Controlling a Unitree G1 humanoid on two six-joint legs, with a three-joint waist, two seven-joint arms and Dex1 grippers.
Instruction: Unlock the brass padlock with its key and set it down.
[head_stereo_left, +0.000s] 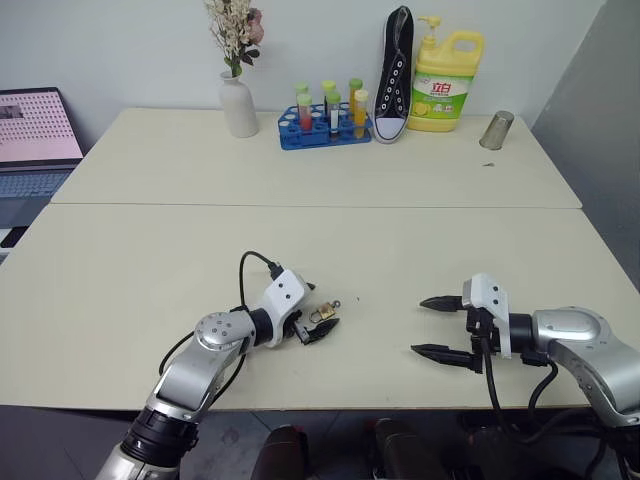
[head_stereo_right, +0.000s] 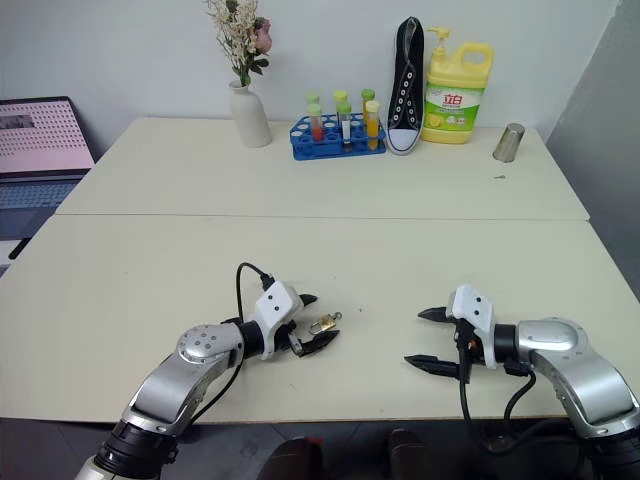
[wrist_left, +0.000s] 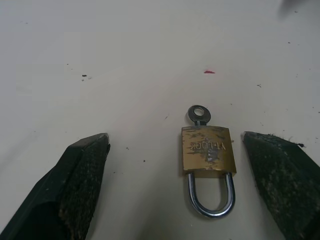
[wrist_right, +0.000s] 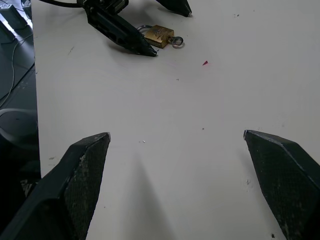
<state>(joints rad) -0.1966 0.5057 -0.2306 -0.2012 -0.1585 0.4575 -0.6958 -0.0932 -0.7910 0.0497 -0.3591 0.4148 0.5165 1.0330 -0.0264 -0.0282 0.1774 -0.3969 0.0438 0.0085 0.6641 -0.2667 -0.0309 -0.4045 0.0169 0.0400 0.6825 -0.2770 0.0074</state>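
Left gripper (wrist_left: 175, 150) sits wide open and empty, fingers straddling the brass padlock (wrist_left: 207, 152) flat on the table (head_stereo_left: 150, 260). The key (wrist_left: 199, 114) is seated in the lock's base, ring head at 12 o'clock, shackle at 6 in the wrist view. Right gripper (head_stereo_left: 442, 326) is open, empty, well apart at 3 o'clock. Padlock judged light, rigid, slippery metal; best pinched across the body's flat sides, key head left free.

Padlock (wrist_left: 207, 157) flat on table (head_stereo_left: 300, 250), key (wrist_left: 199, 114) in it, between left gripper (head_stereo_left: 317, 317) fingers.
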